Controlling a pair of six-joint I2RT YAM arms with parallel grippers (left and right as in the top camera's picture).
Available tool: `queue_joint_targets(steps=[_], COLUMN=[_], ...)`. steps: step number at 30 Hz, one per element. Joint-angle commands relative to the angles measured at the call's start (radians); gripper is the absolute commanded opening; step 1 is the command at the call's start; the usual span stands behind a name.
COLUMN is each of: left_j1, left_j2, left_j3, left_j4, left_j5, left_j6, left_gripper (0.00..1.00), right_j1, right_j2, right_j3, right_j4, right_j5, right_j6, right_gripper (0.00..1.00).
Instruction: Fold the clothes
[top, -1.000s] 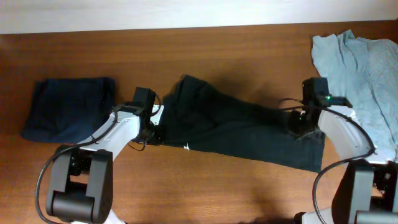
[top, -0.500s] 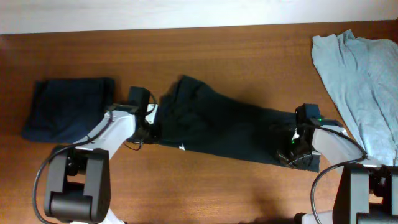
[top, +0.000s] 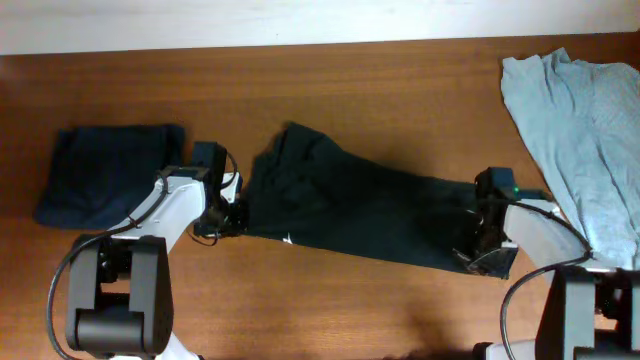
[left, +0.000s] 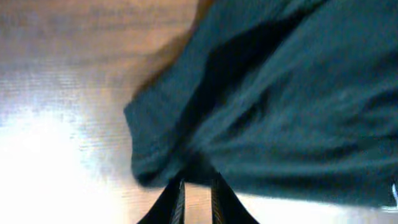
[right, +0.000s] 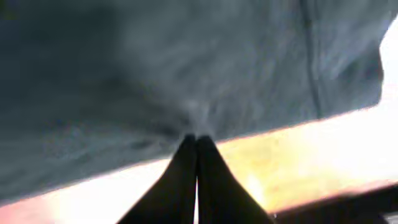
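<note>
Across mid-frame on the desk (top: 350, 90), black T-shirt (top: 370, 215) lay stretched wider vs. 1 s ago, left hand (top: 228, 215) & right hand (top: 478, 250) at its ends, prob. flattening before folding.

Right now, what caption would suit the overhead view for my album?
Left end effector and right end effector are at opposite ends of a black T-shirt on a table.

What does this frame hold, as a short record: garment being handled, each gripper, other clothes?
garment handled: black T-shirt, stretched across the table between both arms
left gripper: part open at the T-shirt's left edge
right gripper: closed, at its right end
other clothes: dark folded garment far left; light blue garment, unfolded, far right
</note>
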Motion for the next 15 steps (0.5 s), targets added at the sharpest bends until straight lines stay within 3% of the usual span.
queue_joint_targets(steps=[1,4,9,11,15], left_j1=[0.009,0.009,-0.001,-0.034,-0.133], left_j2=[-0.089,-0.158,-0.186,-0.175,-0.084], left_j3=[0.066,0.124,0.204,0.224,0.313], left_j4=[-0.025,-0.018,0.108,0.158,0.175], left_j5=[-0.006,0.026,0.249,0.275,0.278], left_j6=[-0.012,0.027,0.182,0.216,0.275], left_gripper=[0.21,0.28,0.44,0.51,0.54], right_j1=[-0.006,-0.007,-0.008,-0.008,-0.018], right_j2=[-0.079,-0.117,-0.124,-0.124,-0.124], right_j3=[0.107,0.185,0.270,0.276,0.276], right_j4=[-0.058,-0.101,-0.111,-0.094,-0.060], right_j5=[-0.041,-0.041,-0.033,-0.034,-0.037], right_j6=[-0.076,-0.076,-0.080,-0.080,-0.080], right_gripper=[0.04,0.10,0.27,0.35,0.48])
